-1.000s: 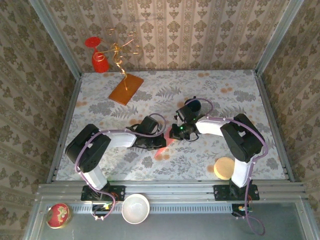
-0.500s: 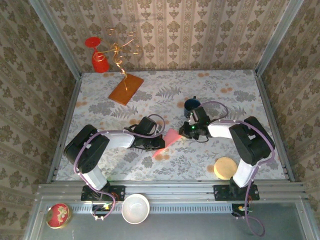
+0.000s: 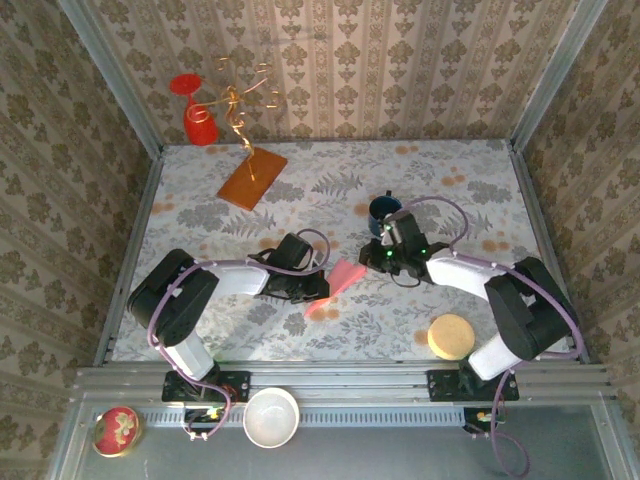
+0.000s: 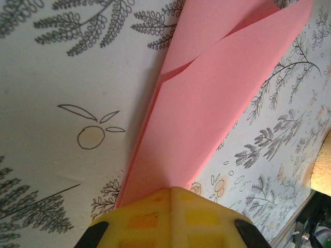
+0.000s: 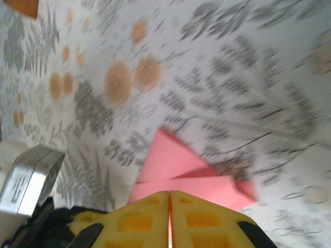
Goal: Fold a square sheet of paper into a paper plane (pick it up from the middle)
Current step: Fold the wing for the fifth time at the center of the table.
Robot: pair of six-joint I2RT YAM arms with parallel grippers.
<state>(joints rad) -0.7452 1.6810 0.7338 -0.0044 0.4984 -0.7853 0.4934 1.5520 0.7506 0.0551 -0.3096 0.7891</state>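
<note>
Nearer than the right jaws, a tan round disc [image 3: 448, 336] lies on the fern-printed bench [image 3: 470, 180]. The left jaws are pressed together, their yellow grid-textured pads [image 4: 199, 214] pinching the thin pink sheet of paper [image 4: 207, 103]. It is creased into overlapping pointed flaps, the left jaws on its narrowing end and the right jaws hovering slightly open near the opposite edge. Just beyond the right jaws stands a dark blue cup [image 3: 384, 210], and far beyond the left jaws lies a flat orange-brown board [image 3: 252, 178].

orange board [image 3: 252, 178], blue cup [image 3: 383, 209], white bowl [image 3: 271, 417]
</note>
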